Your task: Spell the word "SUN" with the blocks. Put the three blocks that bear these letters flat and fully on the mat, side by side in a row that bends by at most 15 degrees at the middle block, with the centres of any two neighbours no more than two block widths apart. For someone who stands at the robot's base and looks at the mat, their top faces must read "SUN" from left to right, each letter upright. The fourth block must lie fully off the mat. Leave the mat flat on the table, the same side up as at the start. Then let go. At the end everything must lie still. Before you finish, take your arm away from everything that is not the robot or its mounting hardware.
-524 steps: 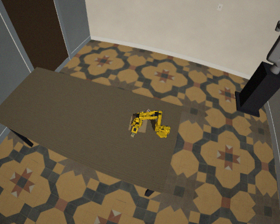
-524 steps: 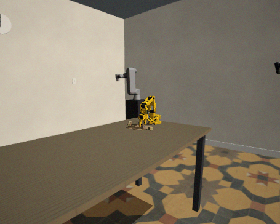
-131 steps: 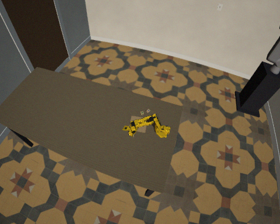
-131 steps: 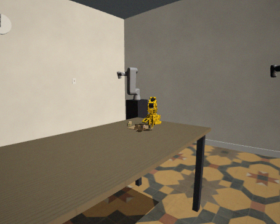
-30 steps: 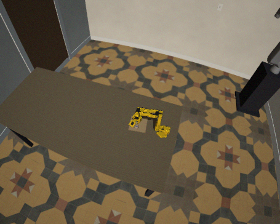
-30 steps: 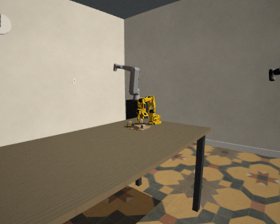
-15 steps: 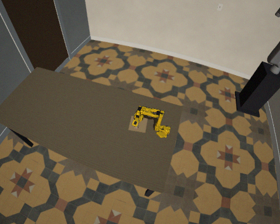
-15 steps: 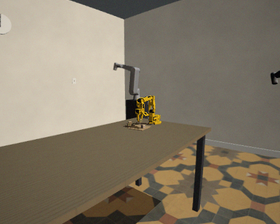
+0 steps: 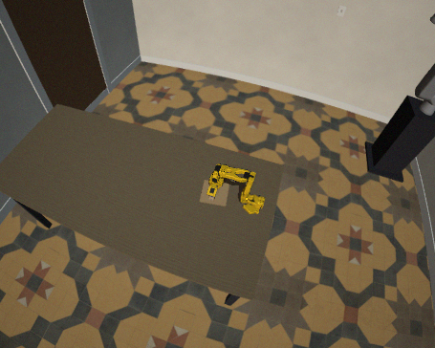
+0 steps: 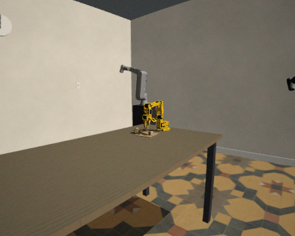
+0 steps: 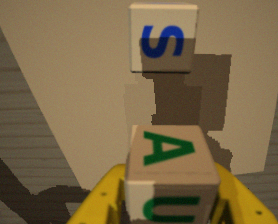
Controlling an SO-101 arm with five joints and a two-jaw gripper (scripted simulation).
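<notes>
- Yellow gripper (image 11: pixel 170 207) fills the bottom edge of the wrist view; its two fingers flank a block and are closed on it.
- Held block (image 11: pixel 170 172): pale wood, carried between the fingers. One visible face bears a green "A"; the face nearest the camera bears a green "U". It hangs above the mat, not resting on it.
- Mat (image 11: pixel 90 100): flat tan sheet under the gripper. Its left edge runs diagonally in the wrist view, with grey-brown wood-grain table (image 11: pixel 20 115) showing beyond that edge.
- Shadow of the gripper and held block falls on the mat between the held block and the next block.
- "S" block (image 11: pixel 162 42): lies on the mat, beyond the held block and apart from it. The face toward the camera shows a blue "S"; its lower part is in shade.
- Exterior view: the arm (image 10: pixel 155 114) stands near the far end of the table (image 10: pixel 103 165), bent over the mat (image 10: pixel 148 134). Small blocks (image 10: pixel 137 130) are visible near the mat edge; their letters are too small to read.
- Top view: the arm (image 9: pixel 235 185) reaches from its base onto the mat (image 9: pixel 206 199), with the gripper (image 9: pixel 213 190) over it.
- Patterned tile floor (image 9: pixel 358 243) surrounds the table.
</notes>
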